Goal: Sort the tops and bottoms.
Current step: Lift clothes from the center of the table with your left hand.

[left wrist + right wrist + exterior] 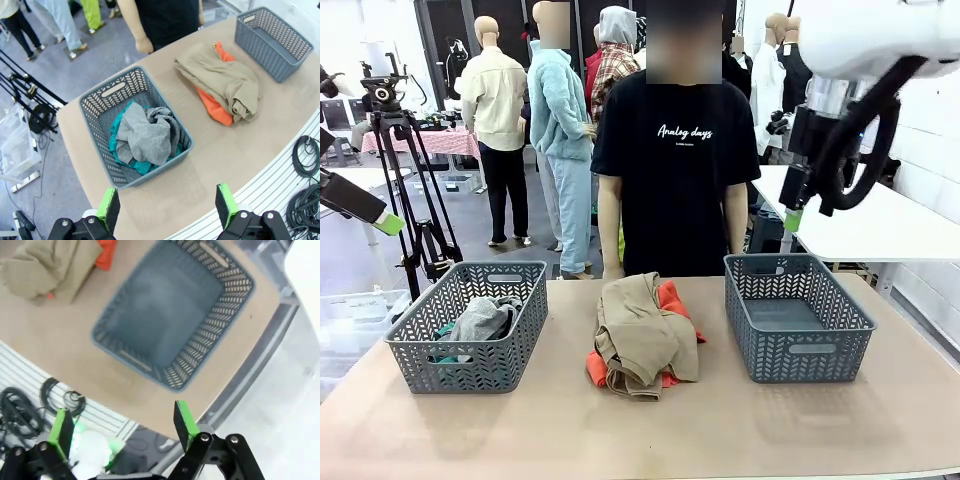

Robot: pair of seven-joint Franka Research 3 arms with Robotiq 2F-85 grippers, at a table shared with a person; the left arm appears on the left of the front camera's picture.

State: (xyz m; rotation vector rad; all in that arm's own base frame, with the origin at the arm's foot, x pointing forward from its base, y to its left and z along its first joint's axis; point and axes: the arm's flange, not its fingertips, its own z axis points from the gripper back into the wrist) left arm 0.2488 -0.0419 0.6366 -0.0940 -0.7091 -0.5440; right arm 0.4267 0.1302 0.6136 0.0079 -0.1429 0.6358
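My left gripper (168,202) and right gripper (122,425) both hang spread and empty. I'd pinch only a high fold of the khaki garment (645,335), which lies on the orange garment (672,298) in the middle of the counter (620,430). The grey garment (145,135) and teal garment (120,127) sit in the left basket (420,350). A person (675,170) stands opposite.

I see the grey garment (482,318) crumpled on top of the teal one (118,131), both inside the left basket (470,368). The teal peeks out around the grey's edges. The khaki garment (642,335) lies in a loose, rumpled heap in the middle of the desk (620,430). It is draped over the orange one (672,298), which pokes out at the heap's far-right side and near-left corner.
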